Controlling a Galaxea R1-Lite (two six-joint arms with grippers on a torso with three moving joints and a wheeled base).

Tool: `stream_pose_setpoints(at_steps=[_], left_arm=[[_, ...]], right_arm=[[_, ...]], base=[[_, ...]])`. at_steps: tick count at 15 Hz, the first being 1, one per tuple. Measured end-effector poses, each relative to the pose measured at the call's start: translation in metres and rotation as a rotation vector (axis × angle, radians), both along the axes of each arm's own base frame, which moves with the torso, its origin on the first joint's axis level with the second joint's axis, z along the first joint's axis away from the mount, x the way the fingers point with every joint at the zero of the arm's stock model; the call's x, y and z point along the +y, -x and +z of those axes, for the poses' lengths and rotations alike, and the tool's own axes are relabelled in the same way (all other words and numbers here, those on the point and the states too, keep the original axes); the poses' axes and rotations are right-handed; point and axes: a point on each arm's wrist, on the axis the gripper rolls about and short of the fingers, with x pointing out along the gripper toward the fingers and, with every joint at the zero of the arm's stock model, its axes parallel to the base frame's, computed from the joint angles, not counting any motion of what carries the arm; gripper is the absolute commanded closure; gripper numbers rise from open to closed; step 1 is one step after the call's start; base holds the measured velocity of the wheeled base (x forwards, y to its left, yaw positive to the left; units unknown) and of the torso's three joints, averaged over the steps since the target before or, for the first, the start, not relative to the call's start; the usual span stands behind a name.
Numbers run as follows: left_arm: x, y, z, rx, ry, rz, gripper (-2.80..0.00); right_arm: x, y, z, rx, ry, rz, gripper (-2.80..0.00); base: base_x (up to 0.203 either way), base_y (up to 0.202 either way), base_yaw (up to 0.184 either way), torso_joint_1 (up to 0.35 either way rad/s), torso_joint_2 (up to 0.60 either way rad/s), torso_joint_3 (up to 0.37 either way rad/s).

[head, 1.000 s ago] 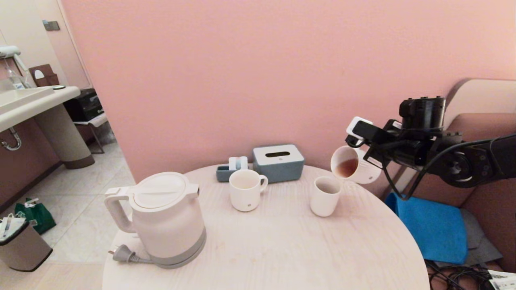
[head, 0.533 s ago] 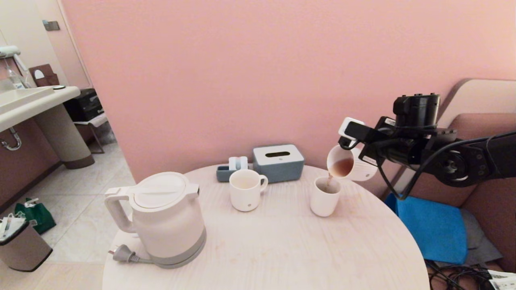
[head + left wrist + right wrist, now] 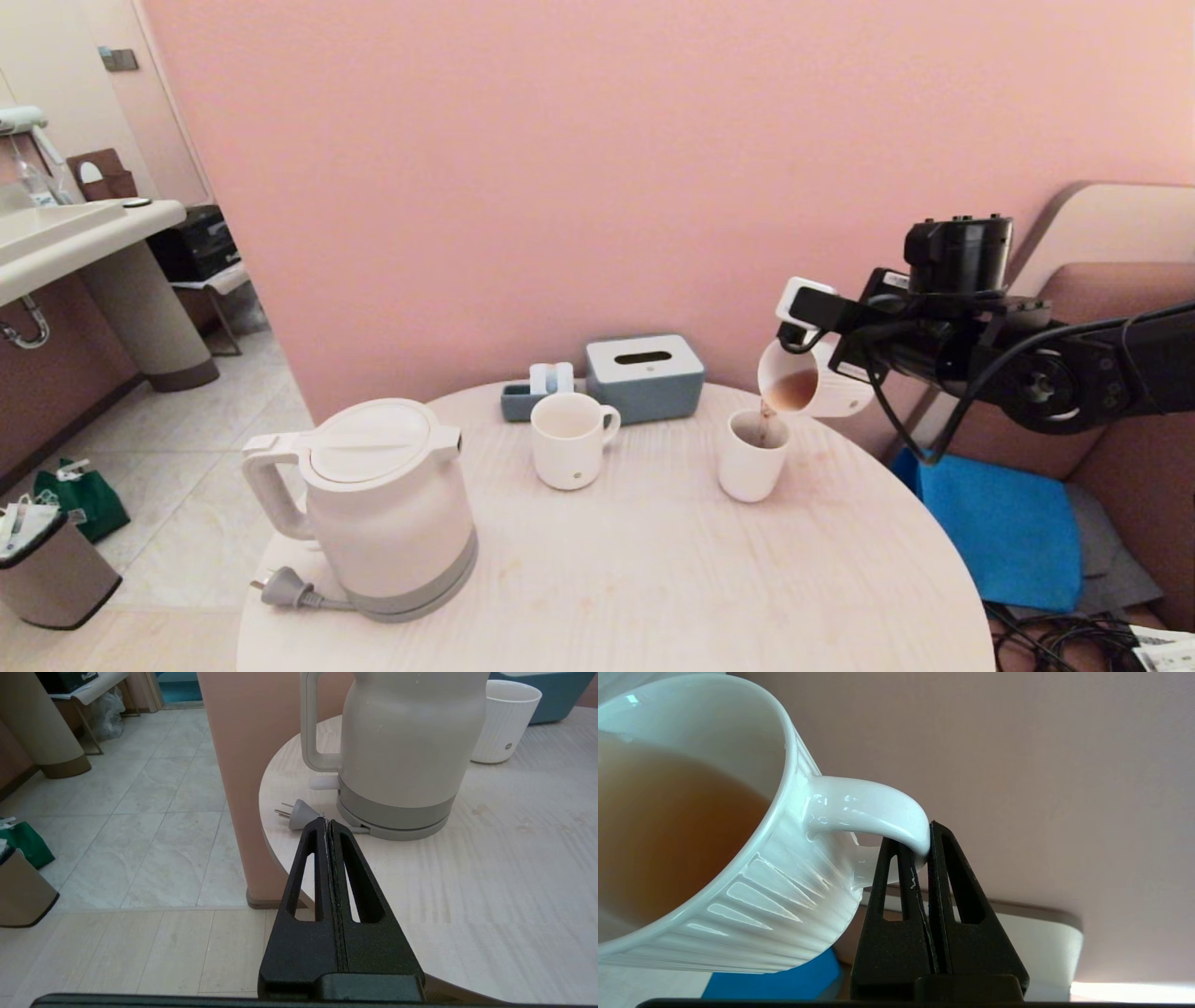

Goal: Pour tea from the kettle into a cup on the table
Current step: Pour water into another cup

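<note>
Right claw (image 3: 924, 851) clamped on handle of tilted ribbed mug (image 3: 822, 378), right of frame, pouring tea (image 3: 792, 389) into handleless tumbler (image 3: 752, 457); left claw (image 3: 327, 823) closed, empty, near kettle (image 3: 402, 751).

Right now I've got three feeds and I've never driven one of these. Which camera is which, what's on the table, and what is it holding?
The wide picture comes from the robot's head, looking down at the round table. The other two come from cameras on its wrists, just behind each claw.

On the table stand a white kettle with its plug lying beside it, a handled mug, a small handleless tumbler, and at the back a blue-grey tissue box and a small tray.

The right claw is shut on the handle of a ribbed white cup, tipped over the tumbler; tea is running from it into the tumbler.

The left claw is shut, empty, and parked near the table's edge by the kettle.
</note>
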Motion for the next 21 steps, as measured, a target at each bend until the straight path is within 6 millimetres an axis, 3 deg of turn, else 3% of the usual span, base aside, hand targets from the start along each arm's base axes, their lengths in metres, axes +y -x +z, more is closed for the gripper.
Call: stream_pose_setpoints(at_steps=[21], left_arm=[[0.0,0.0,0.0,0.0,0.0,0.0,0.0]], right_arm=[[0.021,0.007,-0.004,0.02,0.139,0.019,0.0]], base=[[0.0,0.0,0.0,0.0,0.0,0.0]])
